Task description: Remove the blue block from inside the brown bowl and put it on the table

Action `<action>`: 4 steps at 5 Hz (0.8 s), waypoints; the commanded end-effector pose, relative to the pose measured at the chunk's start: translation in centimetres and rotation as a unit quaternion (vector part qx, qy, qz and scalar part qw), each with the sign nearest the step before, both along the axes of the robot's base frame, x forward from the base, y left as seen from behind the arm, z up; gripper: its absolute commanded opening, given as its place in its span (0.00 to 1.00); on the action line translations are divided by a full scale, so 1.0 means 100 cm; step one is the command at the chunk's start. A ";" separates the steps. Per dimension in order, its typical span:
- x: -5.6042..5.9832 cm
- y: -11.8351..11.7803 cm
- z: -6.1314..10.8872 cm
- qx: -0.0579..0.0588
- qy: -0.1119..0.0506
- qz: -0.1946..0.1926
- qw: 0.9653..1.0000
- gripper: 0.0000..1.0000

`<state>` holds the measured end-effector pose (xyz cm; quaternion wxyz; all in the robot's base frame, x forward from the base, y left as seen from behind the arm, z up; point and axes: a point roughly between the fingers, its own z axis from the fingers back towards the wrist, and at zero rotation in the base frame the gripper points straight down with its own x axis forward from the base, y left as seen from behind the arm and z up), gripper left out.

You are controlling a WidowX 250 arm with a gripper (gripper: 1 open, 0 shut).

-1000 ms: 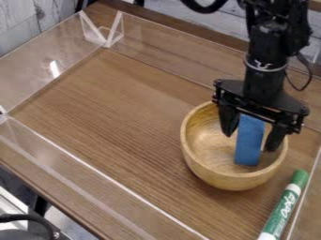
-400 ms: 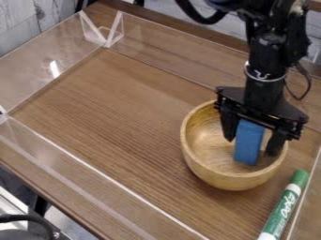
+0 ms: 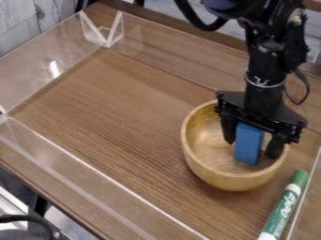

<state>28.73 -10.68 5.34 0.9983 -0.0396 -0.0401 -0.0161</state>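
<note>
The blue block [image 3: 250, 147] stands upright inside the brown bowl [image 3: 207, 159] at the right of the table [image 3: 119, 103]. My gripper [image 3: 254, 137] points straight down into the bowl, open, with one finger on each side of the block's upper part. I cannot tell whether the fingers [image 3: 230, 127] touch the block. The block's top is hidden behind the gripper.
A green-and-white marker [image 3: 284, 203] lies on the table just right of the bowl, near the front-right edge. Low clear acrylic walls [image 3: 56, 56] run along the table's edges. Bare wood stretches to the left of the bowl.
The gripper has sunk slightly lower around the block. The block and bowl have not moved.
</note>
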 end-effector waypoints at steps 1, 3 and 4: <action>0.005 -0.004 0.009 -0.004 -0.019 -0.007 1.000 0.00; 0.008 -0.001 0.027 0.004 -0.019 -0.013 1.000 0.00; 0.010 0.000 0.040 0.007 -0.022 -0.015 1.000 0.00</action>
